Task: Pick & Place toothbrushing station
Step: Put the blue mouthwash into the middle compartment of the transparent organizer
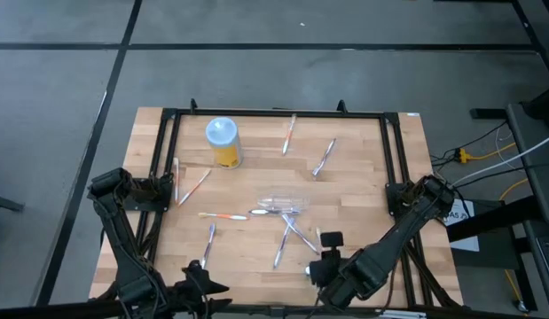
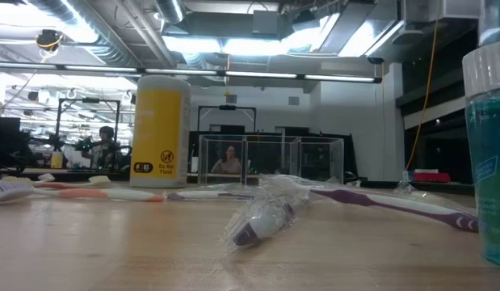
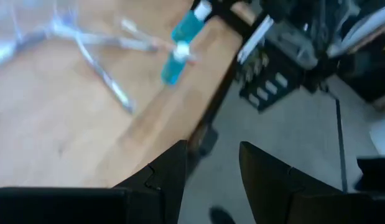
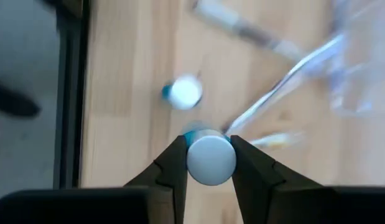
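Early in the job, by the look of it. Right end effector [image 4: 208, 163] raised well above the near edge of the desk [image 1: 363, 151], clamped on the white round cap of a small blue bottle [image 4: 210, 158], seen from directly above in the right wrist view. Second small blue bottle [image 4: 183, 92] standing free just beside it, untouched. Left end effector [image 3: 211, 177] above the near edge of the desk, left of centre, fingers spread apart with nothing between them, mostly floor beneath.

Still scattered flat across the wood: toothbrushes [image 1: 289, 133] toward the far side, more near the middle and the near edge, an orange-and-white one [image 1: 223, 216] left of centre, a purple-handled one [image 2: 395, 202] low across the level view. Clear plastic holder [image 1: 281, 206] lying near the middle of the desk, crumpled-looking wrap [image 2: 262, 217] around a purple-tipped piece in the level view; whether that is the same holder, hard to say. Yellow canister with a pale lid [image 1: 223, 142] upright at the far left, apart from everything else.

Nothing visibly gathered into any holder yet. Judged from this: one bottle gripped but not yet placed, second bottle and every brush still to be collected.
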Available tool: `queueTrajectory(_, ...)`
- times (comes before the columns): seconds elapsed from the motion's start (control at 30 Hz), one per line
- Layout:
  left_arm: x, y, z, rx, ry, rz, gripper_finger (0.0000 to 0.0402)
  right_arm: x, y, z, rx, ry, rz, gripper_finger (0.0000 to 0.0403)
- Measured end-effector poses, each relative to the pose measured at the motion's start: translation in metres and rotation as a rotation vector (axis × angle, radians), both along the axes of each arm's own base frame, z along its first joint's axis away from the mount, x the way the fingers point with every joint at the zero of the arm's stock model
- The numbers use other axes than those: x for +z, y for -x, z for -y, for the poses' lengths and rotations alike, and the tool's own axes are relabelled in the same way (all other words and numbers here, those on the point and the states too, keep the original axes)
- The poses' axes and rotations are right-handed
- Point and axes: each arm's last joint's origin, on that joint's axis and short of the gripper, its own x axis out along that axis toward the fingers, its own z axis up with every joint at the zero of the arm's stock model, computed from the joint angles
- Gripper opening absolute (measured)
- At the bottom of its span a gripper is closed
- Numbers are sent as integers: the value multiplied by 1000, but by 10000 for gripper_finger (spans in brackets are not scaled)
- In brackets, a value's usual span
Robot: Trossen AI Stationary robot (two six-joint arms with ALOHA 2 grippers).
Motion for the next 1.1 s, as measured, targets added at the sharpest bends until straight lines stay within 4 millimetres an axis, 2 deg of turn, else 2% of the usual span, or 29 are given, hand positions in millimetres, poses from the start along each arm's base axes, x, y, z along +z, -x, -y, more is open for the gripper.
queueTrajectory(0.13,10,3,5,50,-133,189,143,38,-4,11,-46,116,139,97)
queueTrajectory(0.23,16,8,5,103,-188,267,143,68,-14,28,-85,125,240,97)
queueTrajectory(0.37,20,11,4,125,-213,299,143,100,-32,66,-103,82,292,97)
queueTrajectory(0.5,21,13,4,163,-237,342,143,113,-61,115,-61,-43,285,97)
queueTrajectory(0.67,23,20,7,188,-246,385,143,105,-93,184,-39,-142,198,97)
queueTrajectory(0.73,23,22,8,194,-232,396,143,92,-103,208,-41,-150,136,97)
queueTrajectory(0.83,23,25,9,196,-203,406,143,72,-112,233,-36,-186,60,97)
queueTrajectory(0.93,23,25,10,199,-184,408,143,46,-115,239,14,-187,-48,97)
queueTrajectory(1.1,22,21,8,186,-151,379,143,13,-116,222,174,-142,-109,97)
